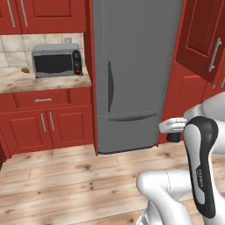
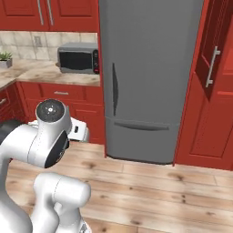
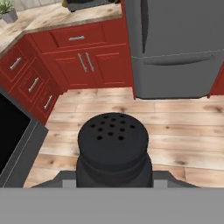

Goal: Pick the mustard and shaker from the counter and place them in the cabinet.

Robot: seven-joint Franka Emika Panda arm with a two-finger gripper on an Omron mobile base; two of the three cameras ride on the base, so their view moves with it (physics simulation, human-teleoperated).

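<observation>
So in the left base view the grey fridge is the big thing in the middle, and the arm's hand sits low, just right of its bottom corner, with a dark bit under the gripper that I can't really make out from here. Left of the fridge the counter butts right up against its side, a microwave sits on it near that edge, and a small brown lump lies further left. Right of the fridge a door of the cabinet swings out, its edge hanging over the arm. Loads of bare wood floor in front of the fridge. The right base view has the same fridge dead ahead, counter and microwave to its left, a little potted plant at the far left end, and the open red door just right of the fridge's top. Wide open planks below. In the hand view the claw is pinched on the shaker, holed top facing the camera, held above the floor in front of the fridge's lower drawer.
</observation>
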